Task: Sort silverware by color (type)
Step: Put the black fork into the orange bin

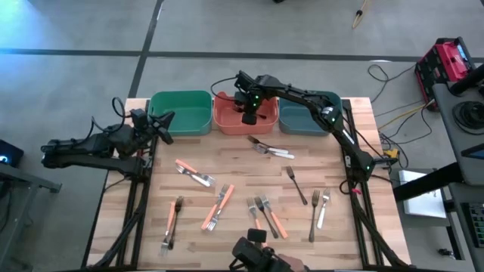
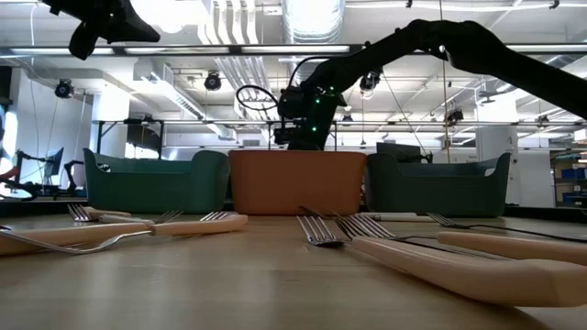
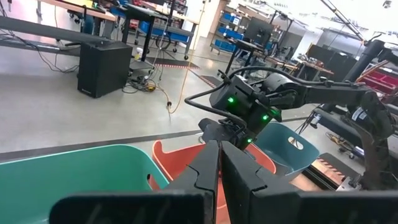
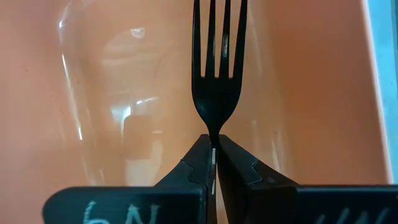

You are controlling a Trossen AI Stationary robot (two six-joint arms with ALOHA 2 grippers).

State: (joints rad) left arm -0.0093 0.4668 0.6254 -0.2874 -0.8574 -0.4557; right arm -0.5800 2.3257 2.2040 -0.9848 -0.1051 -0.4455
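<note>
Dark fork [image 4: 216, 74] clenched in right gripper [image 4: 215, 163] jaws over orange bin [image 1: 246, 117], seen best from right wrist, left gripper [image 3: 219, 180] jaws closed, empty.

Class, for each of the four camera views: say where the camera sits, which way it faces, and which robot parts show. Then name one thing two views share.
High view: above the table, facing straight down; both arms, three bins, scattered forks.
Low view: at tabletop height, facing level across; the right arm over the orange bin.
Left wrist view: on the left arm, facing the bins; left gripper shut.
Right wrist view: on the right arm, facing down into the orange bin; right gripper gripping a fork.
Shared: the orange bin appears in all four.
</note>
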